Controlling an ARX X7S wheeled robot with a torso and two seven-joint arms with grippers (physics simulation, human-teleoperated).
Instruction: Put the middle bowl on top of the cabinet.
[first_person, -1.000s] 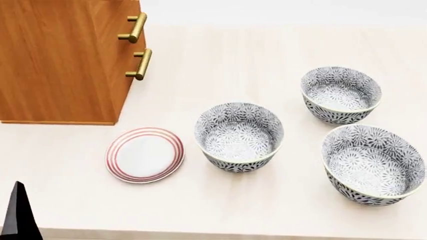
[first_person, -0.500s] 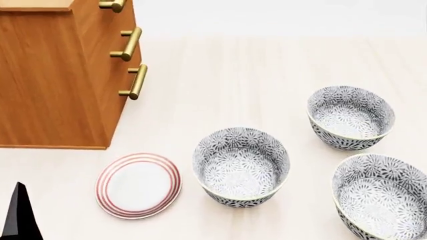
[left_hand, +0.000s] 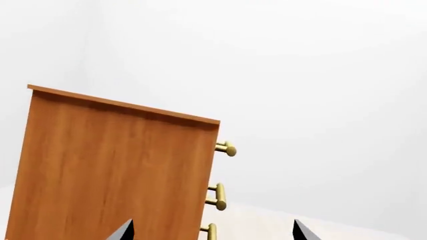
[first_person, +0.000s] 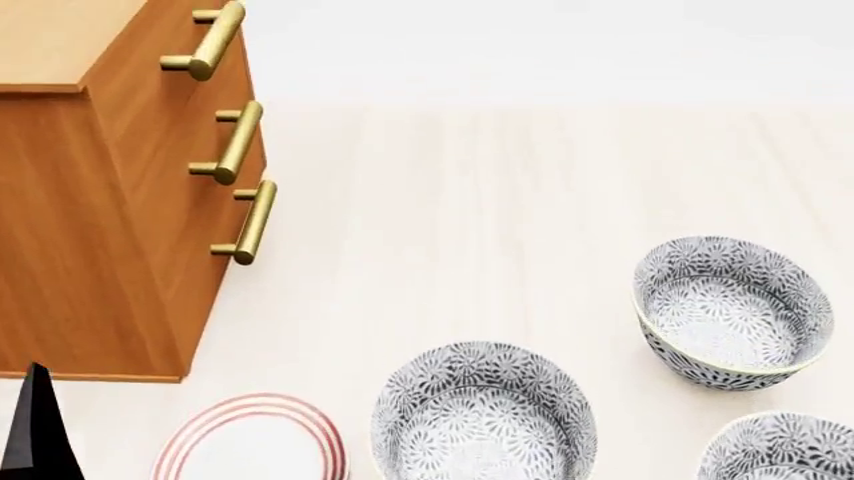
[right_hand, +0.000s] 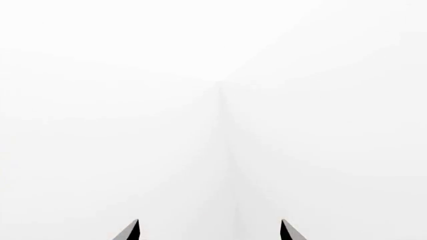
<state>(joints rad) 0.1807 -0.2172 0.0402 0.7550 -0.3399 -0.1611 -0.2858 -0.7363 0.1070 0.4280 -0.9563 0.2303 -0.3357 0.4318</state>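
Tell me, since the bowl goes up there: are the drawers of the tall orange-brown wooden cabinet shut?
Shut, as far as shows. In the head view the cabinet's front is one flat face, its three brass handles in line, nothing pulled out.

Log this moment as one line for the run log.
stage: pre-grasp | left tool: open, empty, facing cabinet | right tool: open, empty | middle bowl: on table beside red-ringed plate | cabinet top: bare

Middle bowl upright (apparently empty) near cabinet.
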